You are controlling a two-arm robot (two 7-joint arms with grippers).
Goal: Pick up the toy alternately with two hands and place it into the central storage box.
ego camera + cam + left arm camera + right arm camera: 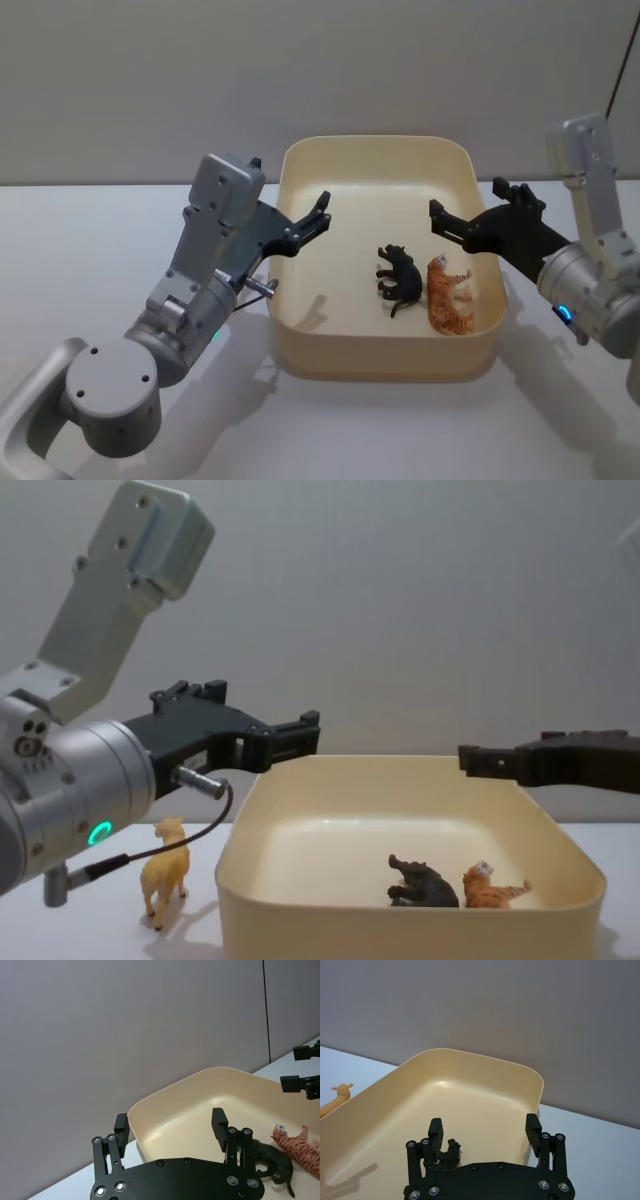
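The left gripper is hovering above the left rim of the cream storage tub, its two black prongs spread apart and holding nothing. The right gripper is reaching in over the tub's right rim, and its prongs are likewise standing wide and empty. Inside the tub, a black animal figure and an orange tiger figure are lying side by side near the right front corner, close together. A tan llama figure is standing upright on the white table, just outside the tub's left wall and below the left arm's silver wrist, which is showing a green ring light.
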